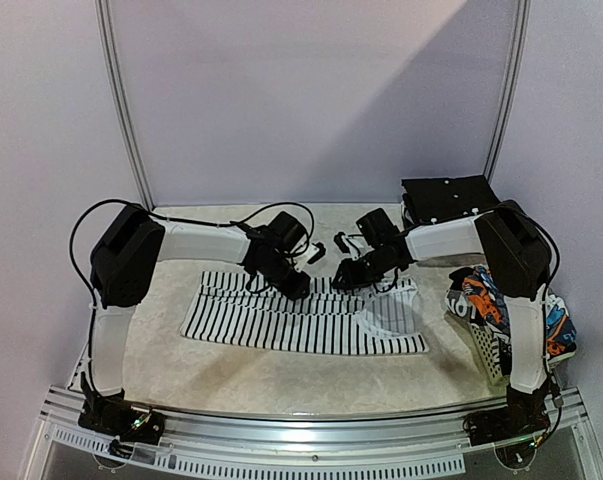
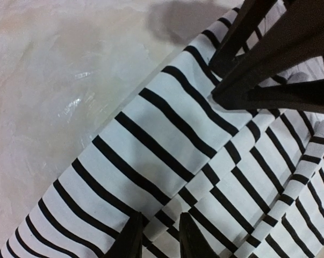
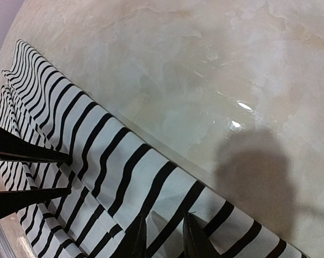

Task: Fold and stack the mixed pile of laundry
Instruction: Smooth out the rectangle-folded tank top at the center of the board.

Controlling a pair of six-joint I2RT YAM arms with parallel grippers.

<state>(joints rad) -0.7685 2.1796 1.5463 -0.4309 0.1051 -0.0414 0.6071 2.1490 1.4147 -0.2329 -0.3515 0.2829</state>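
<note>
The white garment with thin black stripes [image 1: 301, 322] lies spread across the middle of the table [image 1: 281, 385]. Both grippers are down at its far edge, close together. My left gripper [image 1: 293, 284] [image 2: 160, 217] is shut on a small raised fold of the striped garment [image 2: 151, 140]. My right gripper [image 1: 347, 277] [image 3: 164, 217] is part open over a ridge of the same garment [image 3: 113, 161] beside the bare tabletop. The garment with the orange, blue and black print [image 1: 479, 298] hangs over the basket at the right.
A white lattice basket [image 1: 489, 352] stands at the table's right edge beside the right arm. A black flat device [image 1: 449, 197] sits at the back right. Two metal frame posts [image 1: 123, 100] rise at the back.
</note>
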